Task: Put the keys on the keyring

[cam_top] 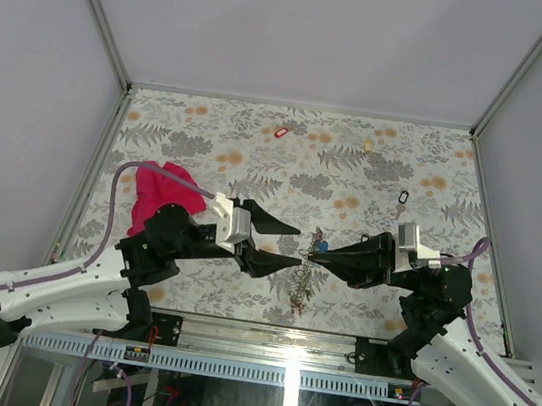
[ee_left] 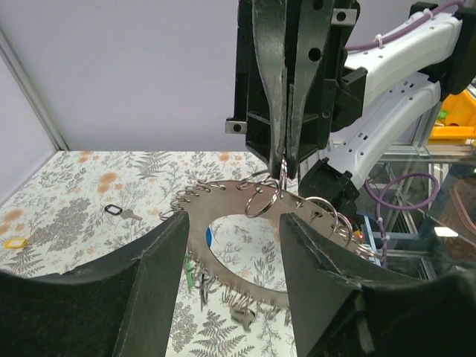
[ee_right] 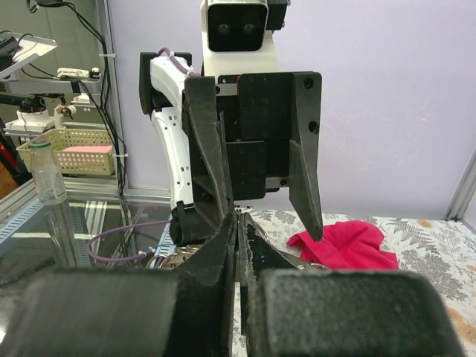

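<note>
- In the top view, the left gripper (cam_top: 299,247) is standing spread at the centre, with its fingers pointing toward 3 o'clock.
- The right gripper (cam_top: 312,256) is facing it with fingers pressed together, pinching the keyring (cam_top: 302,286). The keyring is hanging edge-on just toward 6 o'clock from the tips.
- A red-tagged key (cam_top: 281,133) is lying at 12 o'clock, a cream-tagged key (cam_top: 368,146) at 1 o'clock and a black-tagged key (cam_top: 402,197) at 2 o'clock. A magenta cloth (cam_top: 156,195) is lying at 9 o'clock.
- In the left wrist view, the left gripper's own fingers (ee_left: 156,290) are standing apart at 7 and 5 o'clock.
- The right gripper is pointing down from 12 o'clock, nipping a small wire loop (ee_left: 262,202) on the keyring's upper rim. The keyring is hanging tilted at the centre.
- In the right wrist view, the right gripper's fingers (ee_right: 223,253) are pressing together at 6 o'clock. The left gripper is facing them spread, and the keyring is mostly hidden.
</note>
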Robot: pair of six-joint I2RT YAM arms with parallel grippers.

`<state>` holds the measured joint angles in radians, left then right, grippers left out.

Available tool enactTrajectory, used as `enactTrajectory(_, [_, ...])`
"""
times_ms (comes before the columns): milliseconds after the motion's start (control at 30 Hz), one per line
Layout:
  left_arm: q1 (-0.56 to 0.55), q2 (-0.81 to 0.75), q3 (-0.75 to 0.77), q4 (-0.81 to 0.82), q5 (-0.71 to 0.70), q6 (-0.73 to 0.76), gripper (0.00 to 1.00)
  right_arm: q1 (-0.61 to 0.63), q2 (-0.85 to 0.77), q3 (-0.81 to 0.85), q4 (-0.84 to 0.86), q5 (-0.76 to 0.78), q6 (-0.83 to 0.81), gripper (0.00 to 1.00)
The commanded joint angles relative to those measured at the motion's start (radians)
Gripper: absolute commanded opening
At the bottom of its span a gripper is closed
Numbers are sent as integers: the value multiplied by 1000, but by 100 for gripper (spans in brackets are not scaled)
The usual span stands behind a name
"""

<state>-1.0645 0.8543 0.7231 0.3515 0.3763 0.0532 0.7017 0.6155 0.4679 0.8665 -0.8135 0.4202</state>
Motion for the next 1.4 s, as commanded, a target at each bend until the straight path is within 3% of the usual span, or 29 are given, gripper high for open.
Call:
enactTrajectory(0, [-12,14,27,16,8,33,53,5,-3,43,101,6,14,0])
enactTrajectory(600, [-20,13,50,26,24,34,33,5,-3,35,100,-3,17,0])
enactTrajectory(967, [-19,10,57,9,45,40,2,5,-10,37,82,-3,9,0])
enactTrajectory(1367, [-19,0,60,2,20,-31,0,5,-64,63,-101,-13,-127,1])
